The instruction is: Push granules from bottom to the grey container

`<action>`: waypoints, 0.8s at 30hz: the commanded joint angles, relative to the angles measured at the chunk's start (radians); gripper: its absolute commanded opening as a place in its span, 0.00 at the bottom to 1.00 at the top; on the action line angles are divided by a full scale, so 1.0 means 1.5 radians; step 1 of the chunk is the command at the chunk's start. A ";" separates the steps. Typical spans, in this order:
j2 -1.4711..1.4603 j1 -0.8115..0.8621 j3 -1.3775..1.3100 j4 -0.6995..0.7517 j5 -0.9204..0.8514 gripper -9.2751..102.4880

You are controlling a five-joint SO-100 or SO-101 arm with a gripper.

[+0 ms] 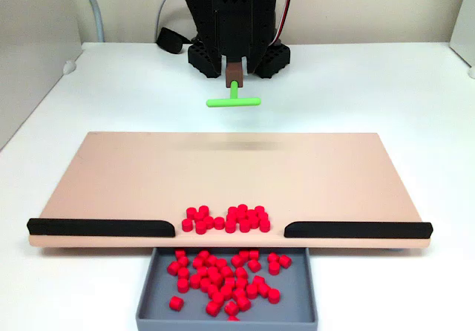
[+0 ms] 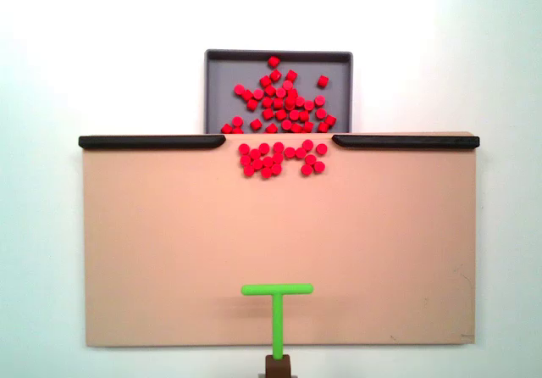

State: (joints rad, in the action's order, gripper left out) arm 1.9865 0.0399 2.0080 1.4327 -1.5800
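- The white tabletop (image 1: 371, 86) carries everything; on it lies the flat tan board (image 2: 169, 251), your landmark, with the arm's black base (image 1: 237, 19) beyond its far edge in a fixed view.
- The grey container (image 2: 222, 81) sits against the board's edge that has the two black strips (image 2: 152, 141), centred on the gap between those strips. Its outer wall is partly cut off at the bottom of a fixed view (image 1: 226, 320).
- The granules (image 2: 279, 159) still to be moved lie in a loose red cluster on the board, right in the gap and just short of the container. Many more already lie inside the container (image 2: 284, 98).
- The green T-shaped pusher (image 2: 277, 297) hovers or rests over the opposite side of the board. Its crossbar runs parallel to the strips and its stem points back to the arm. From the crossbar, the cluster lies straight ahead across the board, well apart, so your push is, I judge, a straight run toward the gap.
- The fingers (image 1: 234, 70) hold the stem through a brown block. You cannot tell how wide they stand: the arm hides them in one view and the frame cuts them off in the other. Whether the crossbar touches the board is also unclear.
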 commanded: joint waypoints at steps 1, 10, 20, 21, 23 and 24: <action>0.003 -0.007 -0.005 -0.003 -0.006 0.08; 0.008 0.004 -0.006 -0.003 -0.011 0.08; 0.004 0.006 -0.005 -0.002 -0.003 0.08; 0.004 0.006 -0.005 -0.002 -0.003 0.08; 0.004 0.008 -0.005 -0.003 -0.002 0.08; 0.004 0.009 -0.005 -0.003 -0.002 0.08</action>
State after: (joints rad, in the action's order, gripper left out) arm 1.9865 0.0491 2.0080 1.4327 -1.5907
